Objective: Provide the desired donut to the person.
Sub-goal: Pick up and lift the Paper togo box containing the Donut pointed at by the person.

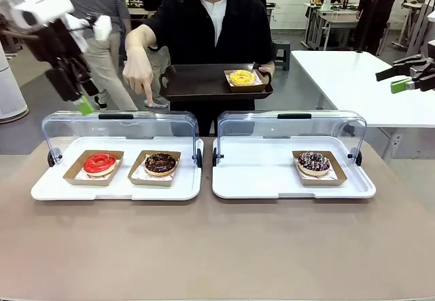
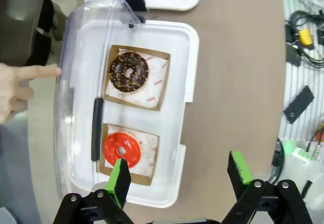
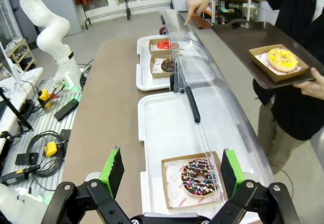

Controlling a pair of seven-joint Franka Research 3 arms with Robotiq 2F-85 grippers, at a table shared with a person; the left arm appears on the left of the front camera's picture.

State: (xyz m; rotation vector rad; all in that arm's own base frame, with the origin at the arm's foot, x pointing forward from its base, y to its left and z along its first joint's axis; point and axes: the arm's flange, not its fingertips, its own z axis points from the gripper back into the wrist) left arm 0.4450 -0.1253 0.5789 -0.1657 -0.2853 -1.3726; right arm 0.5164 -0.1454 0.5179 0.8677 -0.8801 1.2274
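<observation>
Left tool is spread wide and empty, hovering above the left white tray near the red donut. Right tool is spread too and empty, raised off to the right of the sprinkled donut on the right tray. Person at the far side of the tabletop holds a dark tray with a yellow donut. Their hand points a finger down at the clear cover behind the chocolate donut.
</observation>
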